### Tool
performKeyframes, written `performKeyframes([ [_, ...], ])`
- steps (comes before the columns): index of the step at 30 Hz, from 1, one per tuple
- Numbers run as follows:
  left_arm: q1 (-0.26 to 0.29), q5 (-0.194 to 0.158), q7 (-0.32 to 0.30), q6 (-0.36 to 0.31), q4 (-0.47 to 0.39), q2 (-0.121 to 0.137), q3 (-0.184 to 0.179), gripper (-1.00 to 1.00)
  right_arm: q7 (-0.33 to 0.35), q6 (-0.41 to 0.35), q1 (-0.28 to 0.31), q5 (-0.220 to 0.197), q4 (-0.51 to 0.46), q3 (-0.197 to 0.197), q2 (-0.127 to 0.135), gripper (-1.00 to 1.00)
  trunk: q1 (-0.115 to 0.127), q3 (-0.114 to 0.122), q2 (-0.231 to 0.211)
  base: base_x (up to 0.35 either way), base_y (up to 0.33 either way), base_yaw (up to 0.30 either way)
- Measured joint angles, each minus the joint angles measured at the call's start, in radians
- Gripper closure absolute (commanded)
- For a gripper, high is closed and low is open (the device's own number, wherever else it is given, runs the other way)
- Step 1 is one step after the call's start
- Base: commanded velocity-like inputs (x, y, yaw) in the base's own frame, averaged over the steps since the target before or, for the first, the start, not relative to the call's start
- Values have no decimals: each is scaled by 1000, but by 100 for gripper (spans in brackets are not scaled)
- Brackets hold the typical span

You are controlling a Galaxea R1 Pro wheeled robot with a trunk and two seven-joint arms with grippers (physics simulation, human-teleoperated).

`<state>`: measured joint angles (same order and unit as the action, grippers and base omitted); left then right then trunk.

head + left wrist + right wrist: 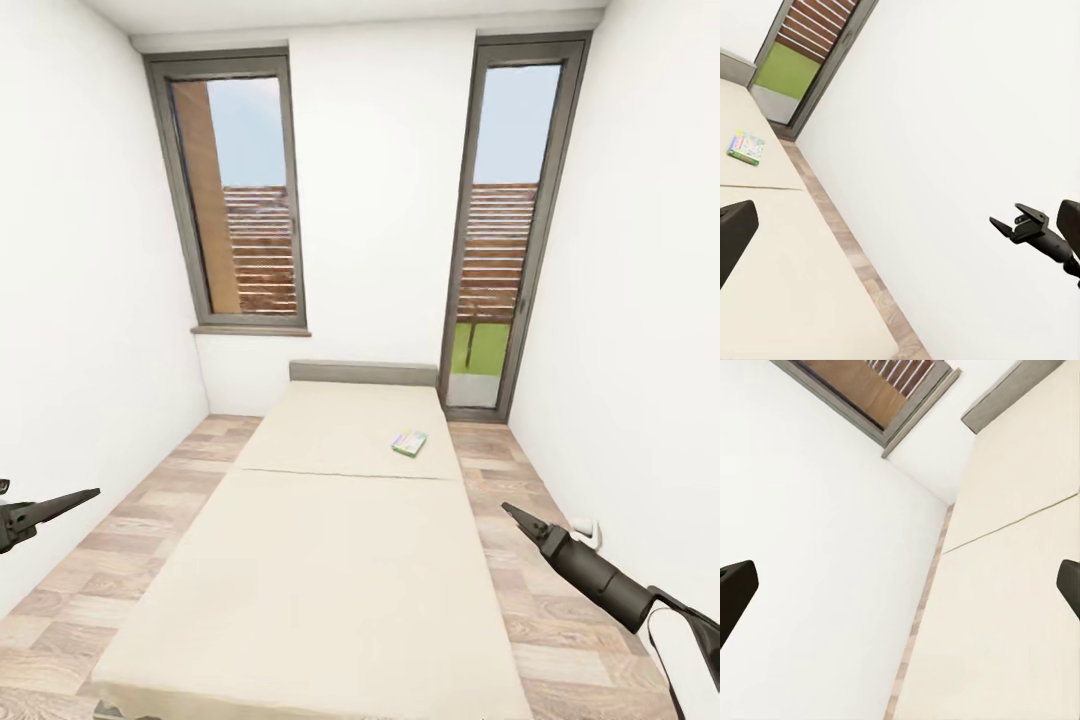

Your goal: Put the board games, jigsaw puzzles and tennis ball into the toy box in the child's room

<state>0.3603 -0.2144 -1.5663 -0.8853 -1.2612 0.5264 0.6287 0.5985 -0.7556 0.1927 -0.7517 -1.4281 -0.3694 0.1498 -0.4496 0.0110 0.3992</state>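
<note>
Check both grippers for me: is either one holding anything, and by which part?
Nothing is held. The left gripper and right gripper hang empty beside the bed; one board game lies untouched near the headboard.

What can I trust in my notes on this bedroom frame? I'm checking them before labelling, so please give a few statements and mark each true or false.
1. One board game lies on the bed. True.
2. The game lies at the foot of the bed, nearest the robot. False: it lies in the far half, near the headboard, toward the right edge.
3. The left gripper holds the game. False: it hangs empty over the floor left of the bed.
4. The right gripper is not touching the game. True.
5. The far wall has two tall windows. True.
</note>
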Motion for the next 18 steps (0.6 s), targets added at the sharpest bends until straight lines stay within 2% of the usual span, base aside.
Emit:
performKeyframes([
  [11, 0, 0, 0, 0, -1, 0, 0, -100, 4, 6, -7, 3, -59, 4, -6, -100, 0, -1, 0, 0, -15, -11],
  [18, 0, 0, 0, 0, -1, 0, 0, -100, 4, 7, -9, 4, -61, 2, -6, -100, 0, -1, 0, 0, -163, -1],
])
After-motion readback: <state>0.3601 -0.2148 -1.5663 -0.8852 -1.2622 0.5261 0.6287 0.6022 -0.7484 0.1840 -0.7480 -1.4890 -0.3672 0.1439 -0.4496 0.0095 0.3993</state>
